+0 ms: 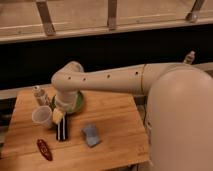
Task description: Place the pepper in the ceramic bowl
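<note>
— Where was the slender dark-red pepper?
— It lay front-left on the wooden worktop, well apart from the glossy green ceramic bowl. The tool hung beside the bowl; its state could not be told. Advised: descend over the pepper and grip across its width.

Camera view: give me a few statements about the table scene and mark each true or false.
1. The slender dark red pepper lies on the wooden table. True.
2. The pepper is inside the glossy green ceramic bowl. False: it lies on the table, well apart from the bowl.
3. The gripper hangs beside the pale translucent plastic cup, over the black striped block. True.
4. The gripper holds the pepper. False: the pepper lies alone near the table's front edge.
</note>
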Action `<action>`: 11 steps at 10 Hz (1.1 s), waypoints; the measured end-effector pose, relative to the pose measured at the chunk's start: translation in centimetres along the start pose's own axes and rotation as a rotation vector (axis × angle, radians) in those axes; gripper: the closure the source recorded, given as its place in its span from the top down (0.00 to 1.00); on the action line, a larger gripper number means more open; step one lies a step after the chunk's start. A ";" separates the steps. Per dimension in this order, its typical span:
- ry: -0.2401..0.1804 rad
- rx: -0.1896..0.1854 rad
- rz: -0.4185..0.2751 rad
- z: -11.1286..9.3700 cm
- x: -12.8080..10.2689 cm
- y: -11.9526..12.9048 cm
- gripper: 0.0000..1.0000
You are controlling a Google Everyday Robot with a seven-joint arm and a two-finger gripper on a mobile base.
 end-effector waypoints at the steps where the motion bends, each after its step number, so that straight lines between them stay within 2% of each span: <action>1: -0.002 -0.011 0.000 0.7 0.6 1.5 0.62; 3: -0.007 -0.042 -0.004 3.0 1.2 4.9 0.62; 6: -0.011 -0.089 -0.031 6.4 -0.3 9.4 0.62; 11: -0.006 -0.092 -0.030 6.6 -0.4 9.5 0.62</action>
